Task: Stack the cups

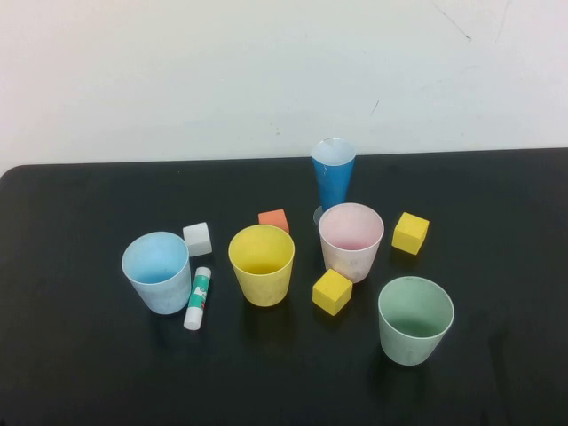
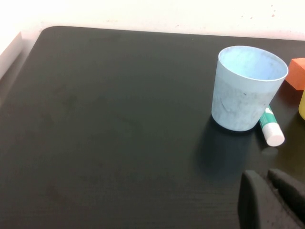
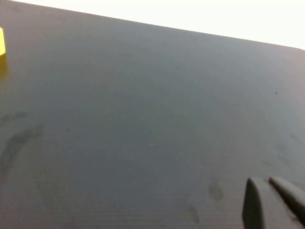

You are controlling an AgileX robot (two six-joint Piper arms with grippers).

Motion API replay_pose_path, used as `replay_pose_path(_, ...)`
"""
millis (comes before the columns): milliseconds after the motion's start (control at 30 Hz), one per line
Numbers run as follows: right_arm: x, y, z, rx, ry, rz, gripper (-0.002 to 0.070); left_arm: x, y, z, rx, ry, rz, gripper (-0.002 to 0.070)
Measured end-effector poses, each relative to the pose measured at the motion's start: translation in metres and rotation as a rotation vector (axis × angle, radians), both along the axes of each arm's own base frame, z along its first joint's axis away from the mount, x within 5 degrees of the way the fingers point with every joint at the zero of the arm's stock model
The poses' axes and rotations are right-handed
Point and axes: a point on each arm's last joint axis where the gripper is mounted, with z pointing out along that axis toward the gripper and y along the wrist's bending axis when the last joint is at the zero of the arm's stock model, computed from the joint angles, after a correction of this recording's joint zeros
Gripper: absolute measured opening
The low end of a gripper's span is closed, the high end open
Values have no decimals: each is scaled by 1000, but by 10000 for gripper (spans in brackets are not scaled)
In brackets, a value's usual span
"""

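Five cups stand unstacked: light blue cup (image 1: 157, 271), yellow (image 1: 261, 264), pink (image 1: 351, 240), green (image 1: 414, 319), tall blue. Left gripper (image 2: 272, 198) and right gripper (image 3: 275, 202), jaws seemingly closed and empty, are moving off-scene; a first grasp is judged next.

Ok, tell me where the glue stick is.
In the high view the glue stick lies on the robot's left of the table, against the blue cup, with the white cube just beyond and the yellow cup to its right.

right wrist cam | mostly just bare black table (image 3: 143, 119) with a few faint smudges | right gripper (image 3: 269, 200) pokes in at one corner above it, dark fingertips (image 3: 255, 202) pretty much pressed together | sliver of a yellow cube (image 3: 2, 42) at the frame edge
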Motion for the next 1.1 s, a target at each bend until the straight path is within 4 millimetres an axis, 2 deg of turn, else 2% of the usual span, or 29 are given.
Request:
replay_pose_path(133,1,0,1,-6,-28,4,-3,1,0,4,3,-51,-1,-1)
replay_pose_path(200,3,1,7,-17,-110,15,-3,2,0,11,-2,-130,-4,-1)
replay_pose_path(333,6,4,37,-65,-440,56,-3,2,-2,38,-9,-425,-20,-2)
replay_pose_path(433,0,8,62,-111,-718,92,-3,-3,-3,56,-29,-631,-32,-2)
replay_pose_path(533,-12,13,83,-146,-985,128,-3,-9,-3,69,-42,-790,-42,-2)
replay_pose_path(667,-27,17,98,-167,-1220,160,-3,-15,-4,78,-49,-914,-52,-2)
replay_pose_path(933,-32,16,102,-155,-1291,151,-3,-17,-3,81,-70,-947,-47,-2)
replay_pose_path(1033,-27,15,103,-133,-1213,143,-3,-17,1,81,-141,-942,-19,-2)
replay_pose_path(1100,-25,13,114,-118,-1128,128,-3,-16,3,80,-188,-923,1,-2)
